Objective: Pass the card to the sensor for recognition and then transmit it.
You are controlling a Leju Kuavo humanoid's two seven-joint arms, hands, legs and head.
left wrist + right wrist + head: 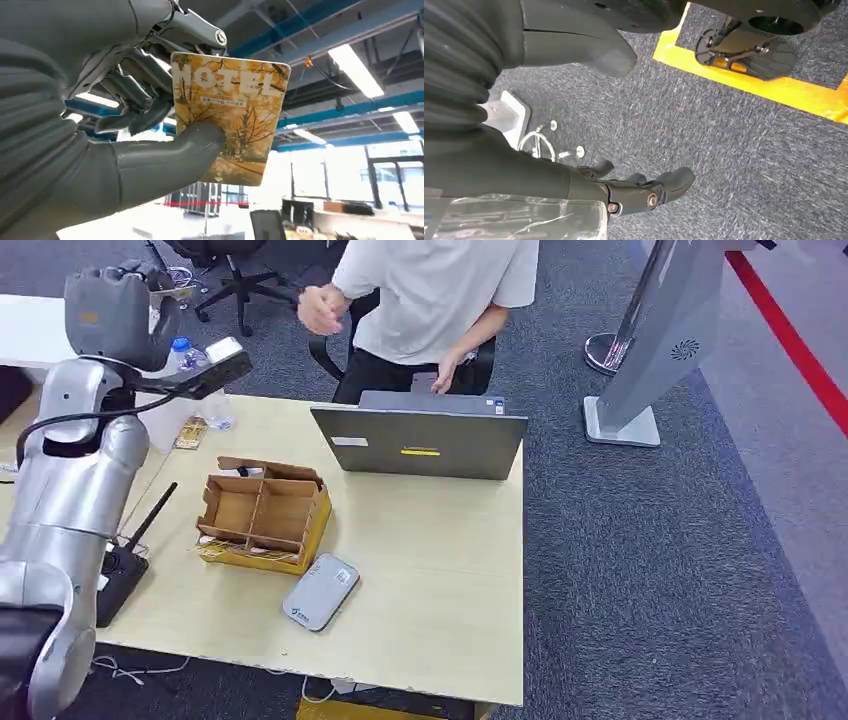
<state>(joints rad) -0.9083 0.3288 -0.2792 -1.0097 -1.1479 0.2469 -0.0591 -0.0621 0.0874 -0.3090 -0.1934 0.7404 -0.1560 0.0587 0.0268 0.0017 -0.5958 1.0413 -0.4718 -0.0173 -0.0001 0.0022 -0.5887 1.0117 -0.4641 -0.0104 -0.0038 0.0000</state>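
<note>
My left hand [118, 312] is raised high at the table's far left corner. It pinches an orange card [231, 116] printed "HOTEL" between the thumb [165, 157] and the darker fingers [137, 92]; the card stands well above the table. The sensor [320, 591], a flat grey-white reader, lies on the table in front of the cardboard box, far below and to the right of that hand. My right hand [634, 192] hangs beside my body over the grey carpet, fingers apart and holding nothing.
A cardboard box [262, 515] with compartments stands mid-table, a grey laptop [420, 442] behind it. A person [430, 300] sits beyond the table. A water bottle [212, 390] and another orange card [190, 432] are at far left; a black antenna device [122, 568] sits near my left arm.
</note>
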